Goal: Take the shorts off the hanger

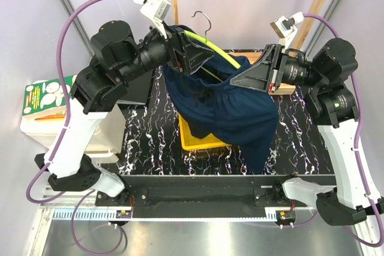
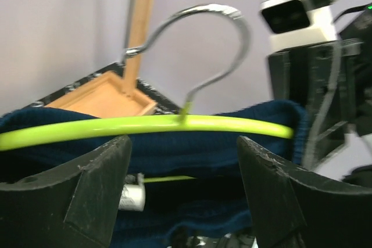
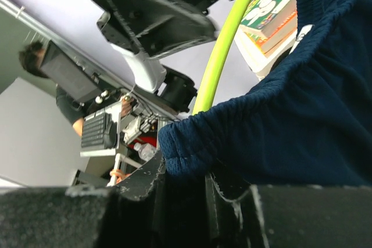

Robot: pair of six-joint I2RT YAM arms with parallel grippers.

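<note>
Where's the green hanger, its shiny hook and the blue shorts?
Thin lime-green clothes hanger (image 2: pixel 145 125): left wrist view, middle of its bar.
Silver metal hook (image 2: pixel 215 8): left wrist view, top of its curve.
Dark navy fabric shorts (image 1: pixel 240 109): top external view, hanging cloth.

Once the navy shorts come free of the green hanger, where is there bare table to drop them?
Two bare patches of the black marbled table: one left of the yellow plastic tray, one right of the hanging navy fabric shorts. The middle is crowded by tray and shorts.
</note>
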